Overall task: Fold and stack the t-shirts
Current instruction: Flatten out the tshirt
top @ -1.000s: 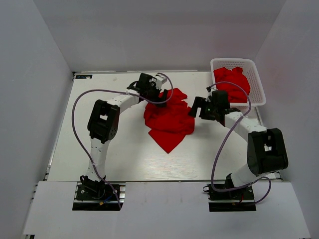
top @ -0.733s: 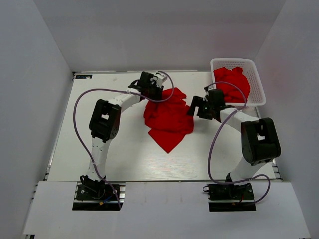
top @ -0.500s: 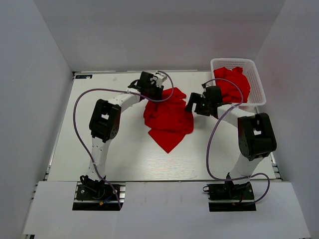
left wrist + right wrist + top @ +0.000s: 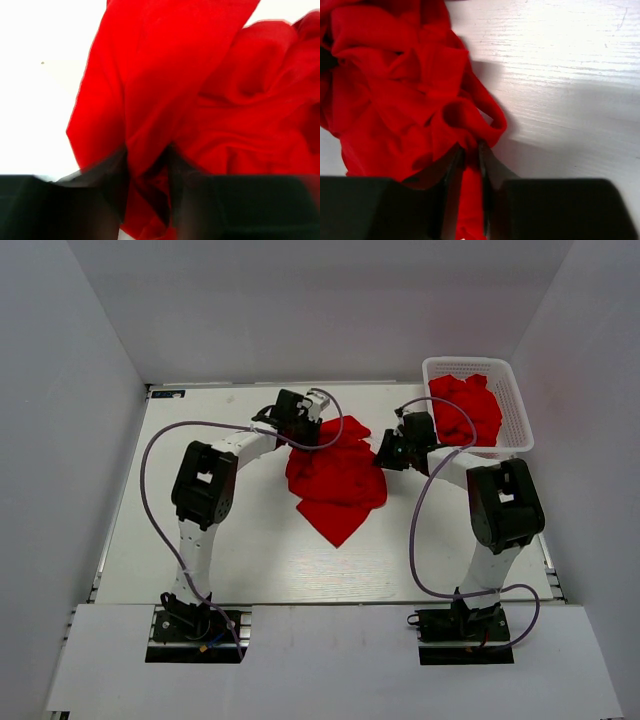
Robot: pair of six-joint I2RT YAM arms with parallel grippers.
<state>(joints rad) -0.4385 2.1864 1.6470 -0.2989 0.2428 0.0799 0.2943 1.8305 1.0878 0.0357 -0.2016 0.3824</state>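
1. Since a second ago the t-shirt has barely shifted: it still lies crumpled at the middle of the table, one corner pointing toward the arms, and only its far-left edge has bunched up a little.
2. From the left wrist view, the left gripper is pinched on a thick fold at the shirt's far-left edge, with red cloth filling the gap between its fingers.
3. The right gripper is clamped on a looped fold at the shirt's right edge, just above the bare tabletop.
4. The other t-shirts sit heaped in the white basket at the far right corner, apart from the one being handled.
5. Risk: either pinch may have taken several layers rather than a single hem, so pulling apart could lift a knot instead of spreading the shirt flat.
6. Risk: the right grip looks shallow, on a loop only, so the fabric could slide out under tension.
7. Compared with the earlier frame, the right arm has shifted only slightly at the shirt's right edge, and both grippers, then spread wide, have closed.
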